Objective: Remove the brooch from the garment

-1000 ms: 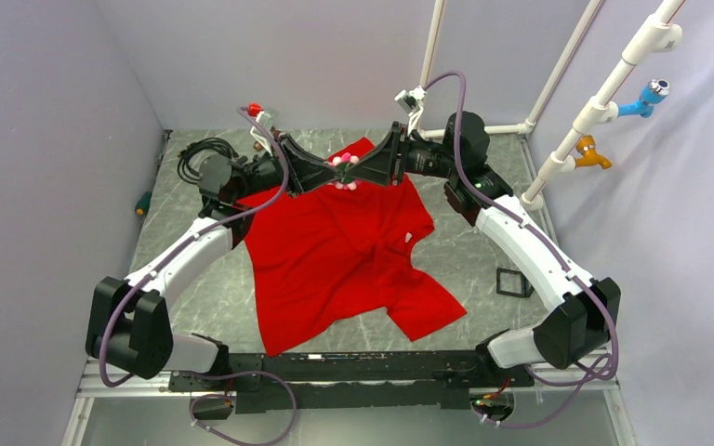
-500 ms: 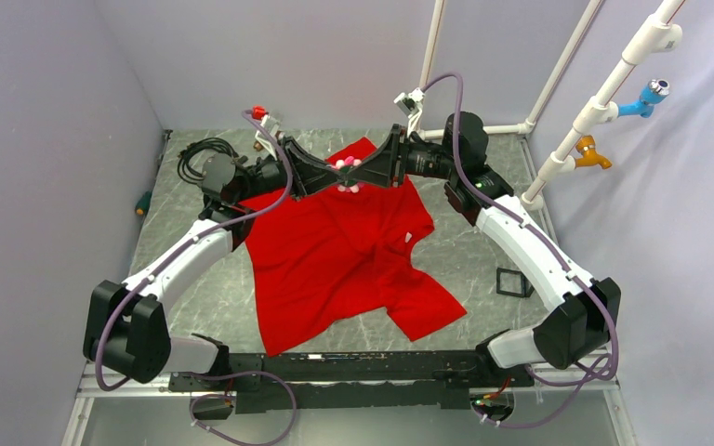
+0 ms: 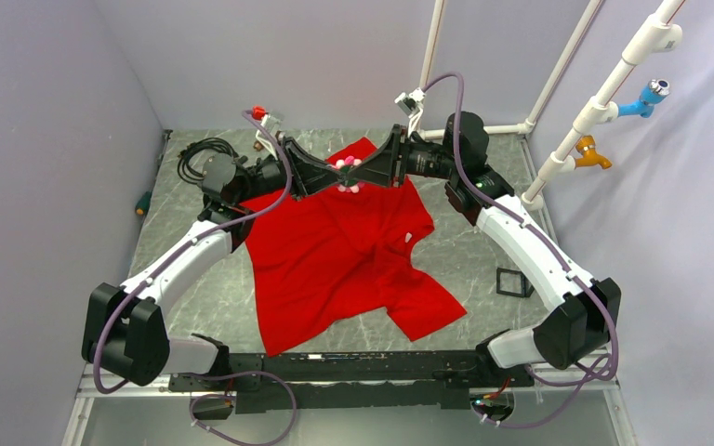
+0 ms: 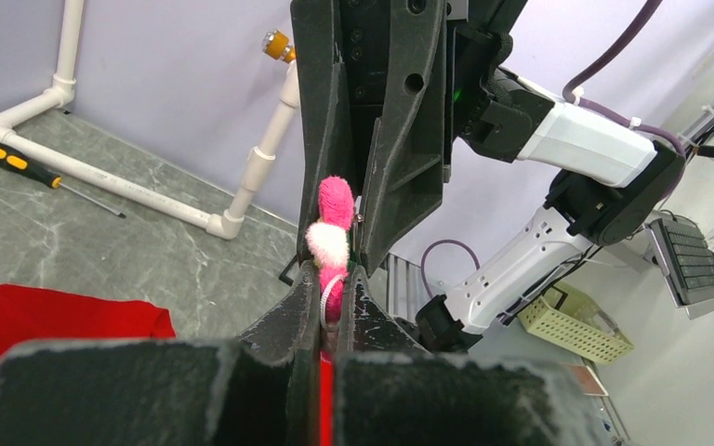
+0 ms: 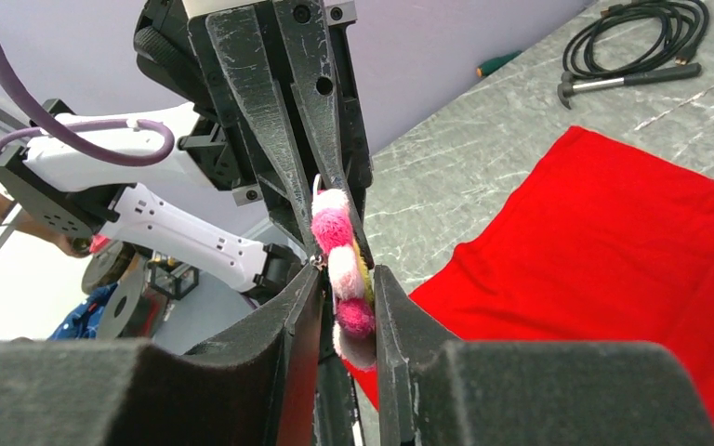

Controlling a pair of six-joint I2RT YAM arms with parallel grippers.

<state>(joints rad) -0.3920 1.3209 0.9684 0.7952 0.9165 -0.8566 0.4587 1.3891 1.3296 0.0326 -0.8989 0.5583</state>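
Note:
The red T-shirt [image 3: 344, 251] lies spread on the table, with its white neck label [image 3: 407, 238] facing right. The pink and white flower brooch [image 3: 345, 173] is held in the air above the shirt's far part, where both grippers meet tip to tip. My left gripper [image 4: 337, 290] is shut on the brooch's [image 4: 333, 232] lower petals and metal pin ring; red cloth shows in the slit between its fingers. My right gripper [image 5: 346, 311] is shut on the brooch [image 5: 344, 269] from the opposite side.
A coil of black cable [image 3: 195, 153] and a green-handled tool [image 3: 143, 203] lie at the far left. A small black frame [image 3: 514, 282] lies at the right. White pipes [image 3: 558, 158] stand along the right and far sides. A yellow-handled screwdriver [image 4: 19, 165] lies by a pipe.
Both grippers stay together at the brooch. The left arm has barely shifted; the shirt's left edge barely moves.

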